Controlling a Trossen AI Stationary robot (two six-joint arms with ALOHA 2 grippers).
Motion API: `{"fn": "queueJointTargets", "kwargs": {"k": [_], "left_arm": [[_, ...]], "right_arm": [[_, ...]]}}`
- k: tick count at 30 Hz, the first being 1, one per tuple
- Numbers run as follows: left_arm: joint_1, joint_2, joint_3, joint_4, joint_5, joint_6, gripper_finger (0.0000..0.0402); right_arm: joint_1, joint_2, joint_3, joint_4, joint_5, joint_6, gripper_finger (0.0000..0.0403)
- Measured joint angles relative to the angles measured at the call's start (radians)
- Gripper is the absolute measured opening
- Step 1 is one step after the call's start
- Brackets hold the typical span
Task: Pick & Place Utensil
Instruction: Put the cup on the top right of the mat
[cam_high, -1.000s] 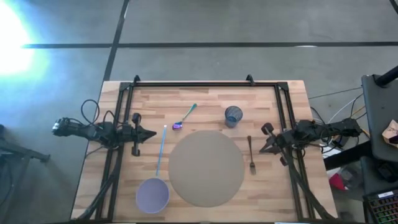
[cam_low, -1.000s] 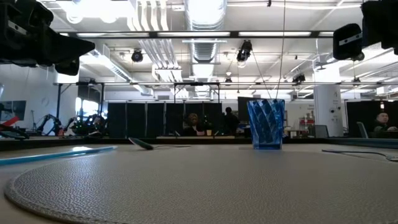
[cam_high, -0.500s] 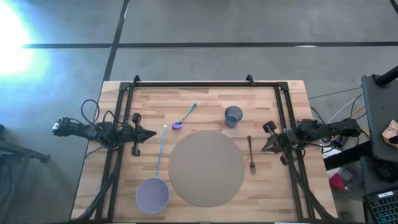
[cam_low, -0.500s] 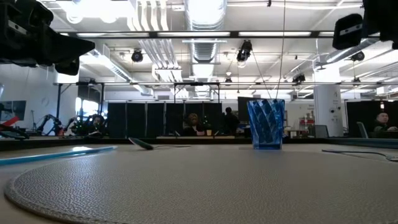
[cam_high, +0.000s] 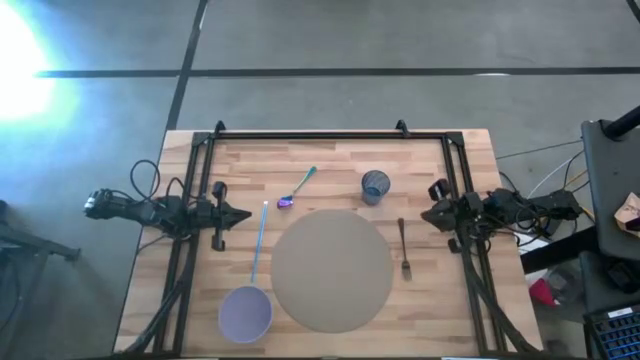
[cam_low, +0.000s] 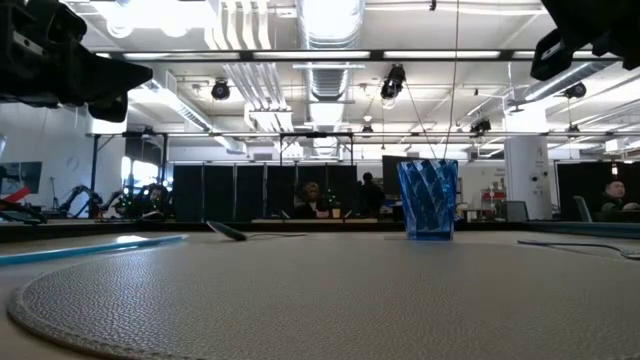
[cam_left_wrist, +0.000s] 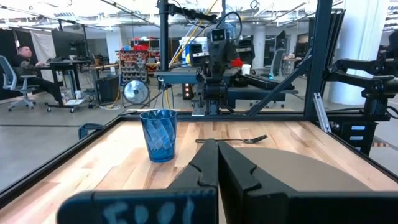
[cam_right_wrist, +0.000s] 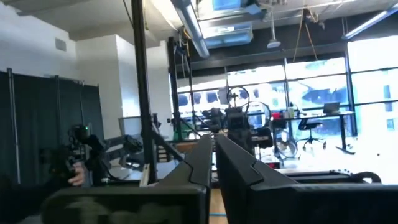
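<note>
So the dark metal fork (cam_high: 404, 249) lies flat on the wooden table (cam_high: 330, 160), just beside the round grey mat (cam_high: 332, 270). The right gripper (cam_high: 430, 214) is near it, fingers almost together, holding nothing, maybe ready to reach. The left gripper (cam_high: 240, 215) waits closed

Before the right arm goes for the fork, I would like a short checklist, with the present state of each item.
1. Fork lies free on the table, right of the round mat: ok.
2. Right gripper holds nothing: ok.
3. Right gripper open enough for the fork: not ok, its fingers are nearly together.
4. Blue cup upright and apart from the fork: ok.
5. Left gripper shut, waiting at the left side: ok.
</note>
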Motion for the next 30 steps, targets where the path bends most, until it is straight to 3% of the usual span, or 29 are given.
{"fn": "queueJointTargets", "kwargs": {"k": [6,12,17,22,30], "left_arm": [[0.001,0.000,0.000,0.000,0.000,-0.002,0.0000],[0.001,0.000,0.000,0.000,0.000,-0.002,0.0000],[0.001,0.000,0.000,0.005,0.000,-0.004,0.0000],[0.001,0.000,0.000,0.005,0.000,-0.002,0.0000],[0.000,0.000,0.000,0.004,0.000,-0.001,0.0000]], "right_arm": [[0.000,0.000,0.000,-0.001,0.007,0.025,0.0076],[0.000,0.000,0.007,0.000,0.112,0.027,0.0135],[0.000,0.000,0.061,-0.016,0.126,0.005,0.0178],[0.001,0.003,0.185,-0.168,0.139,-0.029,0.0201],[0.000,0.109,0.425,-0.466,0.288,-0.060,0.0203]]}}
